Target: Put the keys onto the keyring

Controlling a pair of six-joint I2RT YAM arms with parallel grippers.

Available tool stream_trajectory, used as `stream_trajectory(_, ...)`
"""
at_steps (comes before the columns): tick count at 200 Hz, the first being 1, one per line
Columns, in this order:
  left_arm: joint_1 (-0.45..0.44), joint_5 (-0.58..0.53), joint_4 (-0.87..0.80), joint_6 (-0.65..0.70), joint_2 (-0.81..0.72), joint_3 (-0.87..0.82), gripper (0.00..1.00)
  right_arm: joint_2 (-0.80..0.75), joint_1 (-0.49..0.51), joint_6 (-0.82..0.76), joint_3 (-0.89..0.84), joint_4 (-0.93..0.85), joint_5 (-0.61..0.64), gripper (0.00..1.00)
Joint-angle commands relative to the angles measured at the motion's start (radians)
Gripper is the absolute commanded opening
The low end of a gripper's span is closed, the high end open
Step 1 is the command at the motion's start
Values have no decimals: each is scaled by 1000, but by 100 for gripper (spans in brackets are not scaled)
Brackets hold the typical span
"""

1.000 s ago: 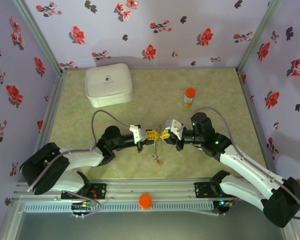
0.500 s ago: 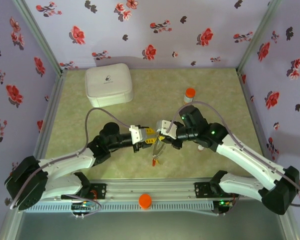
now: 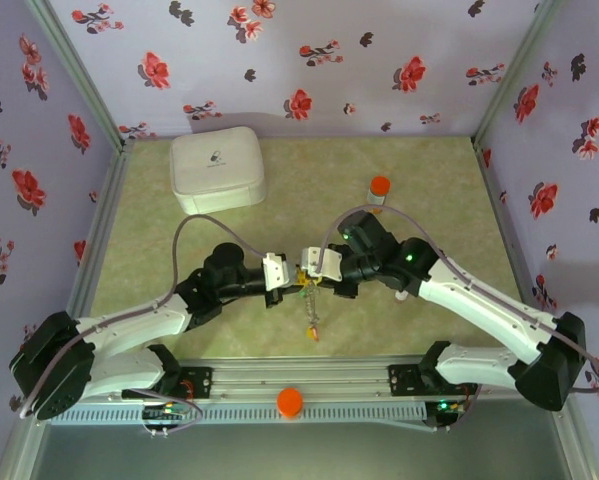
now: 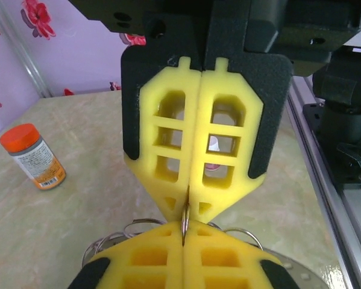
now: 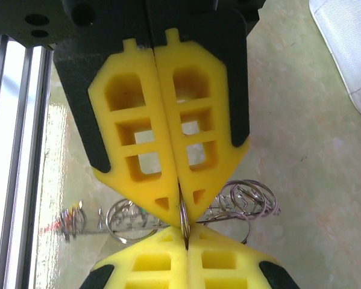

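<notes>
Both tools are clenched nose to nose: the left tool and right tool each pinch the keyring by its thin edge. It looks light, stiff and slippery, and the rim seems the place to grip it. The keys dangle beneath. On the mottled green surface, a bottle and a white box stand well apart, with floral walls around.

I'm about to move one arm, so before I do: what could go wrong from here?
The left gripper and right gripper each pinch the thin grey metal keyring only at their very tips; it may slip free.
The grippers meet tip to tip, so pushing closer could jam them.
The tiny keys dangling below may swing and snag.
</notes>
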Motion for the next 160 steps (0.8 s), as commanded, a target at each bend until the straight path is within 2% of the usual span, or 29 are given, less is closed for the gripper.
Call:
stream_trajectory(1,-5,15,19,-2,5,19,0,-94,-12,45,-53,109,-32,5)
stream_trajectory(15,-5,19,101,-31,2,-14,0,-155,-54,105,-122,180,-67,21)
stream_trajectory(25,-5,18,174,-52,2,-39,0,-201,-93,155,-174,228,-98,24)
stream_trajectory(44,-5,19,328,-110,24,-79,0,-278,-138,243,-263,306,-162,25)
stream_trajectory(80,-5,31,557,-204,94,-121,0,-339,-142,365,-353,386,-174,26)
stream_trajectory(113,-5,48,587,-220,123,-118,0,-329,-142,396,-364,419,-187,26)
stream_trajectory(160,-5,51,604,-225,131,-111,0,-272,-142,338,-344,404,-190,18)
